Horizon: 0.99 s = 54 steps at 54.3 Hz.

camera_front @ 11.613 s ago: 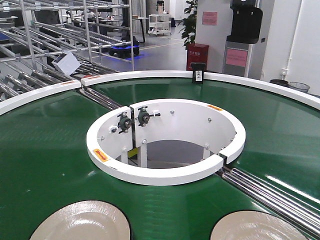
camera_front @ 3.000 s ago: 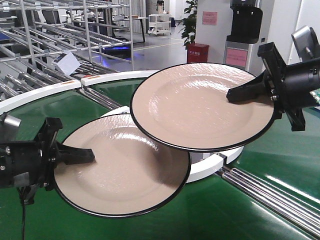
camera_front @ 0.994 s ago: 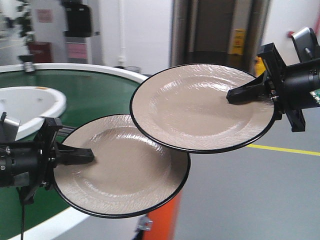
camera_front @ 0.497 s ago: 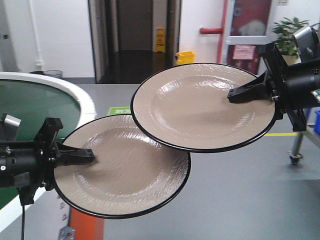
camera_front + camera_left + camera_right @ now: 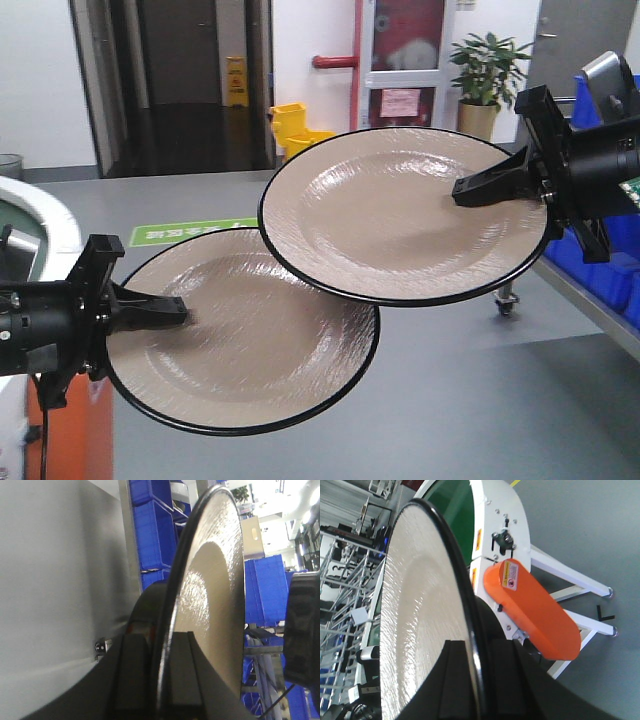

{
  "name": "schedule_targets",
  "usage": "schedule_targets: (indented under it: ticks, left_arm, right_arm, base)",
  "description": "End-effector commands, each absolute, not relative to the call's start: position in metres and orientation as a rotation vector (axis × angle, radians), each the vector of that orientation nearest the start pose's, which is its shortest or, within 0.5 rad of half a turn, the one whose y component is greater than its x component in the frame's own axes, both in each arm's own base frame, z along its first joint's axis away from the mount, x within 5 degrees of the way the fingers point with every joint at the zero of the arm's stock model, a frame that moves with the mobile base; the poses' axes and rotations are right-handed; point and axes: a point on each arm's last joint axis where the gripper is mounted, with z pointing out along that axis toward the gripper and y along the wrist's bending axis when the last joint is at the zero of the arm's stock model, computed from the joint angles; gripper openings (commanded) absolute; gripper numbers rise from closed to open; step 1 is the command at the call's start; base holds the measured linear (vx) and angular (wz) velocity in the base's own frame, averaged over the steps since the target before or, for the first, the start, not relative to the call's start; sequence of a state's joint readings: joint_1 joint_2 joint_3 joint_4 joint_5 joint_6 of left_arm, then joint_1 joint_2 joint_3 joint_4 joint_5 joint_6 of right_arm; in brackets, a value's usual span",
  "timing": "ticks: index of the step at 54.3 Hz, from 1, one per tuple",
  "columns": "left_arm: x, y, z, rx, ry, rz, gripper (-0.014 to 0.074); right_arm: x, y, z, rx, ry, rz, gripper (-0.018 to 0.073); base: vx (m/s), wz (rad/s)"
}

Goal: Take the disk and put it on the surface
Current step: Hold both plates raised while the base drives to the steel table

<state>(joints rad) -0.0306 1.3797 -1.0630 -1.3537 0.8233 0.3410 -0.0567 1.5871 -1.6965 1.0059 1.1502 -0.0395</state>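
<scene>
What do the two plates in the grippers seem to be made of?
Lower plate and upper plate: both look like thin plastic, possibly covered with plastic film. Their beige, glossy faces have a fine ripple texture and catch bright highlights; each has a thin black rim. The look alone cannot settle which.

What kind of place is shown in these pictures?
Probably a factory or warehouse hall: stacked blue bins, a conveyor with an orange cover, and a grey floor with a green marking.
</scene>
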Motion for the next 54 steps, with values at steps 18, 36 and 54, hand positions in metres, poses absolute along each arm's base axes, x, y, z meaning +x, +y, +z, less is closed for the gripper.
schedule_targets:
  ticks: [18, 36, 54]
  left_arm:
    - [0.2797, -0.0767, 0.3735, -0.418, 1.996, -1.507, -0.0001]
    - [0.2797, -0.0767, 0.3735, -0.418, 1.996, -1.507, -0.0001]
    - [0.2797, -0.0767, 0.3735, -0.418, 1.996, -1.507, -0.0001]
  right_arm:
    - [0.3186, 0.0539, 0.4754, 0.161, 2.045, 1.343, -0.0005]
    - [0.3186, 0.0539, 0.4754, 0.161, 2.045, 1.343, -0.0005]
    - [0.3186, 0.0539, 0.4754, 0.161, 2.045, 1.343, -0.0005]
  base:
    - [0.15, -0.32]
    - [0.2, -0.34]
    - [0.26, -0.17]
